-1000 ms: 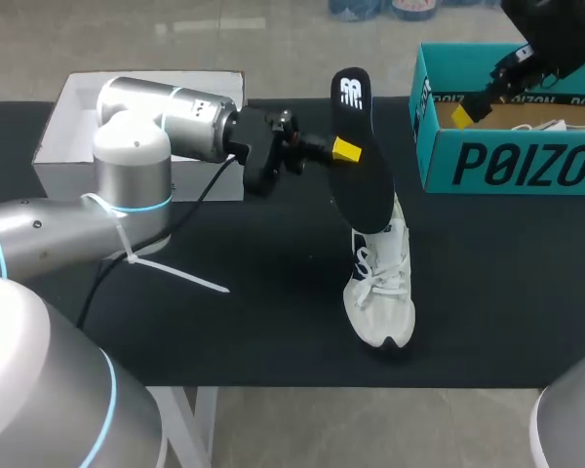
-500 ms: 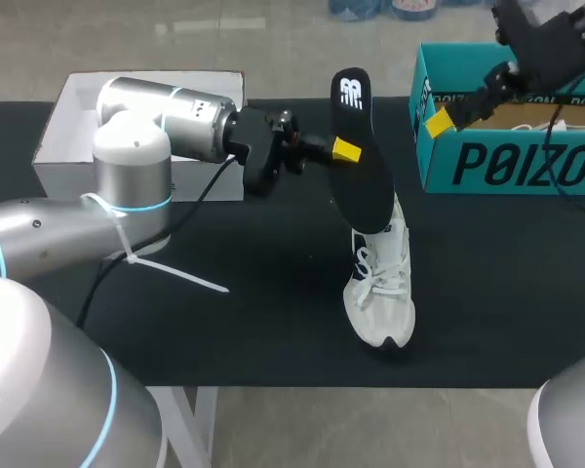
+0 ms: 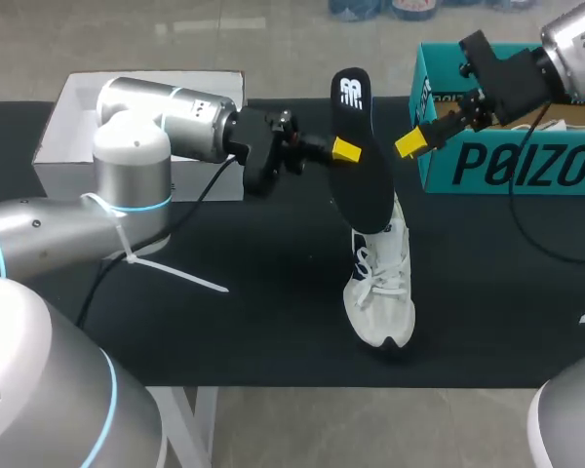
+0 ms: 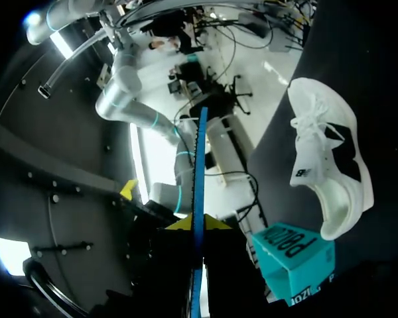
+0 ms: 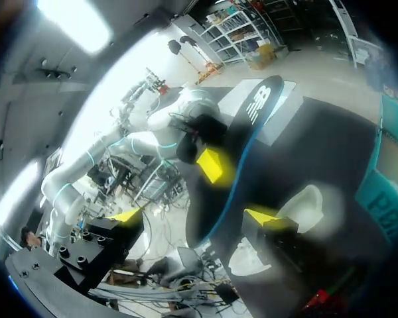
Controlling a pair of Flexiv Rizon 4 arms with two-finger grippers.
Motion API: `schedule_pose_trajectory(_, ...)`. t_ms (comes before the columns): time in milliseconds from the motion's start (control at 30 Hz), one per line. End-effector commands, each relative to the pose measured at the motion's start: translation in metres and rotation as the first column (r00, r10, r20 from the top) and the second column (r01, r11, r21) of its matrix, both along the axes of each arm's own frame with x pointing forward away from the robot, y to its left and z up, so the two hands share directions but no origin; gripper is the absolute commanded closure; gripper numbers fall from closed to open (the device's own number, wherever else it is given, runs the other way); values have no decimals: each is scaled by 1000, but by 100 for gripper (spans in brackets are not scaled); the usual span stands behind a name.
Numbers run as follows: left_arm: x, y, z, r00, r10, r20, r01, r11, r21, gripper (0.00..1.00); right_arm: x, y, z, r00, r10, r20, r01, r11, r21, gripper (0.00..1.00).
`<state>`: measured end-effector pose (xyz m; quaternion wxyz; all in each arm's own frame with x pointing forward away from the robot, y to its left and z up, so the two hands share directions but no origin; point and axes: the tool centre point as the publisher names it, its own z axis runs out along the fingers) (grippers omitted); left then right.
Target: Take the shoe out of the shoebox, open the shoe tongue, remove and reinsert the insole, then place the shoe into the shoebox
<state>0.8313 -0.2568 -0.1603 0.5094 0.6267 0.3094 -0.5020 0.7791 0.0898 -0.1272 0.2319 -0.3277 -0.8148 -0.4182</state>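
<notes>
My left gripper (image 3: 343,150) is shut on the black insole (image 3: 363,171) and holds it flat, logo side up, above the table. In the left wrist view the insole (image 4: 198,165) shows as a thin blue line between the yellow tips (image 4: 194,224). The white shoe (image 3: 381,283) lies on the black table just below the insole, toe toward the front edge. My right gripper (image 3: 414,142) hangs open beside the insole, in front of the teal shoebox (image 3: 507,161). From the right wrist, the insole (image 5: 242,149) lies ahead between its spread fingers (image 5: 194,215).
A white box sits at the table's back left, behind my left arm. The shoebox (image 4: 293,255) stands at the back right. The shoe (image 4: 328,169) lies on bare black tabletop (image 3: 273,312).
My right arm has come out from over the shoebox and swung left toward the insole, fingers staying open. The left arm, insole and shoe have not moved.
</notes>
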Motion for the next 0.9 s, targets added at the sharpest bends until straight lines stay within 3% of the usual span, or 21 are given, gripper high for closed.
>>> schedule_pose_trajectory(33, 0, -1, -1, 1000, 1, 2, -1, 1000, -2, 100, 7, 12, -8, 1000, 8, -4, -8, 1000, -10, 0)
schedule_pose_trajectory(733, 0, -1, -1, 1000, 1, 2, -1, 1000, -2, 100, 20, 38, -29, 1000, 17, 1, -17, 1000, 19, 0)
schedule_pose_trajectory(833, 0, -1, -1, 1000, 1, 2, -1, 1000, -2, 100, 22, 38, -29, 1000, 14, 1, -14, 1000, 23, 28)
schedule_pose_trajectory(900, 0, -1, -1, 1000, 1, 2, -1, 1000, -2, 100, 23, 39, -30, 1000, 10, 0, -10, 1000, 24, 52)
